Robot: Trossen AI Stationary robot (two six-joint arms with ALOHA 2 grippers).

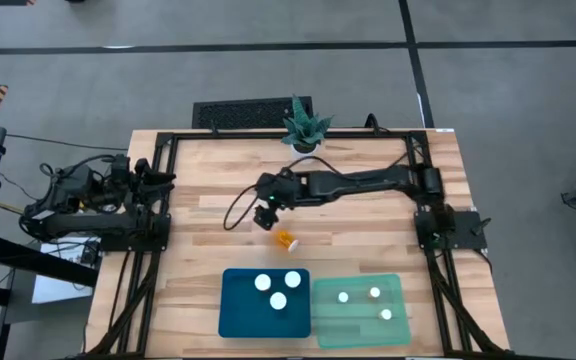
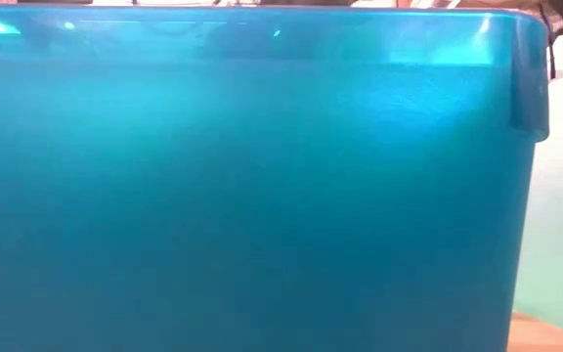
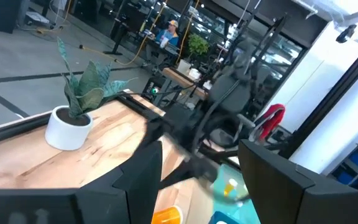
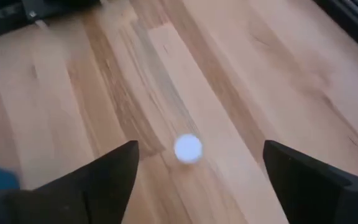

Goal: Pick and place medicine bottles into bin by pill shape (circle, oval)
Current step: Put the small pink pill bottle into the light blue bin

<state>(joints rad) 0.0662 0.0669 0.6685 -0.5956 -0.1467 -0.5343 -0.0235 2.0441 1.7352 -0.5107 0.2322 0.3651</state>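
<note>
One amber medicine bottle [image 1: 286, 240] with a white cap [image 4: 188, 149] rests on the wooden table, alone at the middle. My right gripper [image 1: 266, 215] hangs over it, just to its far left, slanting down and open; in the right wrist view the cap shows between the two spread fingers [image 4: 114, 171], apart from both. The dark blue bin [image 1: 265, 303] holds three white-capped bottles, and so does the mint green bin [image 1: 360, 310]. My left gripper [image 1: 163, 180] waits at the table's left edge, open, with nothing between its fingers [image 3: 148, 168].
A white pot with a spiky green plant [image 1: 303, 125] stands at the table's far edge, a black grille [image 1: 253, 112] behind it. A cable [image 1: 238, 205] loops below my right arm. The blue bin's wall [image 2: 242, 196] fills the low view.
</note>
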